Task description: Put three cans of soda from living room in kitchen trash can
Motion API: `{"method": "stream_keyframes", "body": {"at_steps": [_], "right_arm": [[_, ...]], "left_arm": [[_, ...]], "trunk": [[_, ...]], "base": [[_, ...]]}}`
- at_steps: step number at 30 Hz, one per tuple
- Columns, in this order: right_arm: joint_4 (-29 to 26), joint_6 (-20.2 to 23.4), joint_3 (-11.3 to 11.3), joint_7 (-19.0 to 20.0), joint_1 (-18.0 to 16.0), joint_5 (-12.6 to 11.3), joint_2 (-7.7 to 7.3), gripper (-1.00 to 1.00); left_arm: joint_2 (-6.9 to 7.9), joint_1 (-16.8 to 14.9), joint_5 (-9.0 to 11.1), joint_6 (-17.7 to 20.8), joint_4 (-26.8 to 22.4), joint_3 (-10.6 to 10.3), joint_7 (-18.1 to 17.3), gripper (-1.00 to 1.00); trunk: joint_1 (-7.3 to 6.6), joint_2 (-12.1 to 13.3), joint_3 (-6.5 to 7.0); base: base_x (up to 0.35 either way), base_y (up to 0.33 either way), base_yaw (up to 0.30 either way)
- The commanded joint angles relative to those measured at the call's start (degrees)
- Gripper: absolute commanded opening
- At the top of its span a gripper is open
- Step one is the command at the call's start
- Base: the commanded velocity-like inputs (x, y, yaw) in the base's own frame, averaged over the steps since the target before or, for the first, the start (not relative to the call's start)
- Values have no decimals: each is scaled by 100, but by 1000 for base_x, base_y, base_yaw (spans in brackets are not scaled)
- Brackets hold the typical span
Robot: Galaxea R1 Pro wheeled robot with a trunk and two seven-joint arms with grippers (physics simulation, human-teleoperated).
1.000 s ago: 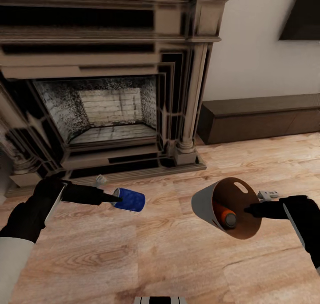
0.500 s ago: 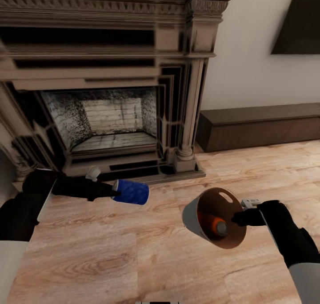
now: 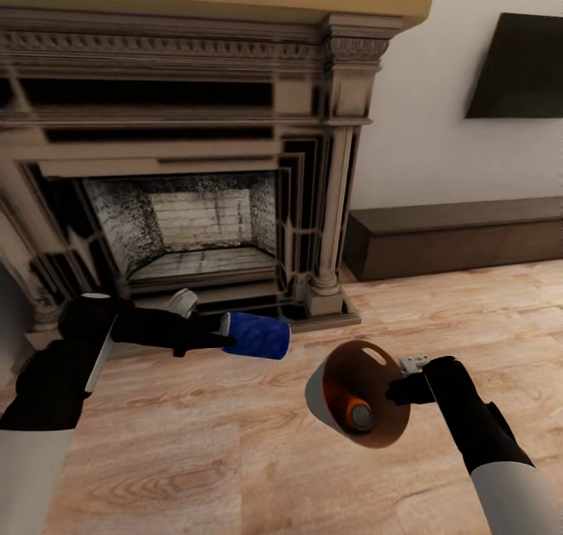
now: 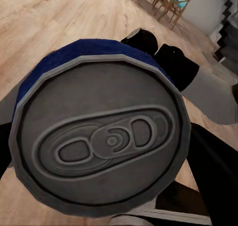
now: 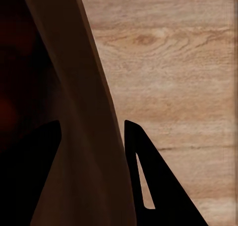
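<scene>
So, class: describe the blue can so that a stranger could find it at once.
Start at the dark carved fireplace and drop to the wood floor before it. There the left gripper holds the blue can sideways in the air; the orange can lies inside the bin.

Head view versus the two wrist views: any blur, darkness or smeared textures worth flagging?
Head view: evenly lit, but the dark carved fireplace has smeared, stretched textures. Left wrist view: the dark blue soda can is sharp, its grey top close-up. Right wrist view: the light-grey tapered bin looms close, its inside nearly black.

Even soft light — faint shadows, fireplace [image 3: 188, 206] texture smeared
</scene>
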Motion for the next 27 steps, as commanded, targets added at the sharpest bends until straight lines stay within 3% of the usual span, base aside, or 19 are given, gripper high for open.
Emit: {"method": "stream_keyframes", "body": {"at_steps": [1, 6, 12, 18, 21, 25, 27], "right_arm": [[21, 26, 12, -31, -2, -108, 47, -100], [85, 26, 82, -278, -2, -75, 301, -100], [100, 26, 162, -469, -2, -70, 456, -100], [104, 26, 180, -496, -8, -69, 483, -100], [104, 26, 253, -498, -10, -69, 532, -100], [118, 26, 375, -502, -10, -69, 560, -100], [151, 26, 414, -502, -11, -69, 571, -100]], "left_arm": [[-98, 3, 2, 2, -50, -1, 0, -100], [-494, 196, 120, 2, -378, -7, 0, -100], [-604, 266, 150, 2, -444, -32, 8, -100], [-639, 271, 120, 2, -449, -45, 24, -100], [-737, 272, 99, 2, -439, -46, 71, -100], [-1053, 272, 89, 2, -426, -58, 566, -100], [-1239, 275, 85, 2, -416, -240, 1065, -100]], "trunk": [[-3, 2, 23], [-16, 8, 134], [-31, 16, 267], [-46, 24, 400], [-54, 28, 466], [-54, 28, 466], [-54, 28, 466]], "base": [[0, 0, 0], [0, 0, 0], [0, 0, 0], [0, 0, 0], [0, 0, 0], [0, 0, 0], [0, 0, 0]]}}
